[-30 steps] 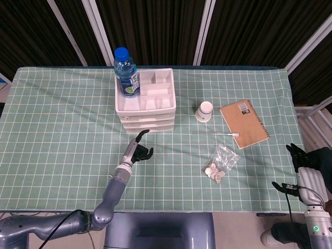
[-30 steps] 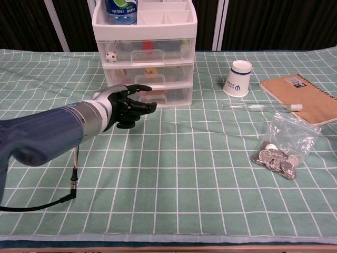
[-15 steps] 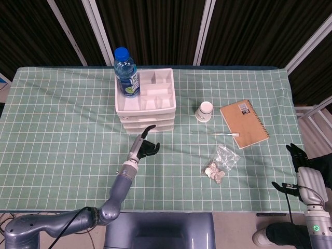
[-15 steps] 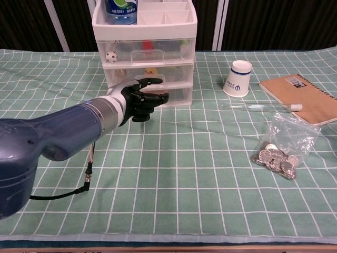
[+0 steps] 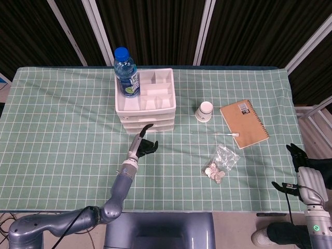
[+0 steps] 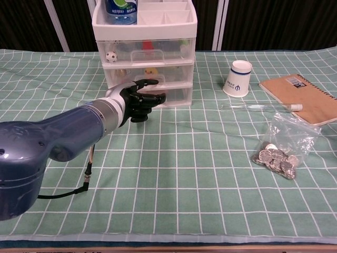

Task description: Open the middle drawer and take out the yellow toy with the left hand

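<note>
Even, bright overhead light; shadows under things are soft and short. Both views are sharp, with mild barrel curve toward the edges. Dark beyond the table at 12 o'clock.

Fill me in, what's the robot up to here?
The left hand is reaching toward the front of the drawer unit, level with the middle drawer, which is shut with the yellow toy inside. It holds nothing. The right hand is idle off the table edge.
</note>
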{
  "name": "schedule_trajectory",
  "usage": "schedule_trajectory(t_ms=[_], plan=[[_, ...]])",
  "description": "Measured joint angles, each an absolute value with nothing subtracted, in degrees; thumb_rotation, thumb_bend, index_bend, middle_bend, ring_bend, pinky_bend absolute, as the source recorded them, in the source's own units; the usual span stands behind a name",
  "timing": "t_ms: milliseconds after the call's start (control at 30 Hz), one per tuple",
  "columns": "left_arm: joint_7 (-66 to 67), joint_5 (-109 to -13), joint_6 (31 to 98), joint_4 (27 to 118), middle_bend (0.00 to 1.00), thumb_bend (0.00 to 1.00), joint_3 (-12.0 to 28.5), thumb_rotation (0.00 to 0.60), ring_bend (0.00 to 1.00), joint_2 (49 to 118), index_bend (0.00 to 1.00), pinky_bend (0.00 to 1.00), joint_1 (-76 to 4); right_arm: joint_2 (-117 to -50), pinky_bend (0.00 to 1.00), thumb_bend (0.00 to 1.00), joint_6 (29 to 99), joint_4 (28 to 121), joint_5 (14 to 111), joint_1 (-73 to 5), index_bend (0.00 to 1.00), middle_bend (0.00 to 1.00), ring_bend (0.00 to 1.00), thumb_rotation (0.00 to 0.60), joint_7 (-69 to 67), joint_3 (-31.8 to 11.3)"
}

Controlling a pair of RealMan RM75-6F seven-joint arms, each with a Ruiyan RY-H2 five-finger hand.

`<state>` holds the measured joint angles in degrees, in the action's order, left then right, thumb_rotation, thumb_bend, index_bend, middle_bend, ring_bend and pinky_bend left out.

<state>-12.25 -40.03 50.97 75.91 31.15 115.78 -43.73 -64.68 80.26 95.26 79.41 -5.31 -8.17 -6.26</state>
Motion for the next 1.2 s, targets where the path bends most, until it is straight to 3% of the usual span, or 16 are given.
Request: schedule_trajectory(t_ms=[633,1200], plan=[[-12.61,-39.47,48.64,72.43,1.00,0.47,32.72,0.600,1.00,117.24,0.11,1.00,-46.51,-64.56,0.22,0.06,79.92,95.49,79.13,-5.37,0.00,0.00,0.00,0.600,-8.39,-6.29],[-10.70,-37.00,47.86,72.28,1.00,0.47,32.82,0.600,1.00,116.88,0.20,1.00,-47.90,-64.45,0.22,0.07,79.90,95.70,79.15,-5.33,0.00,0.00,0.00,0.600,-8.47,-6.23]])
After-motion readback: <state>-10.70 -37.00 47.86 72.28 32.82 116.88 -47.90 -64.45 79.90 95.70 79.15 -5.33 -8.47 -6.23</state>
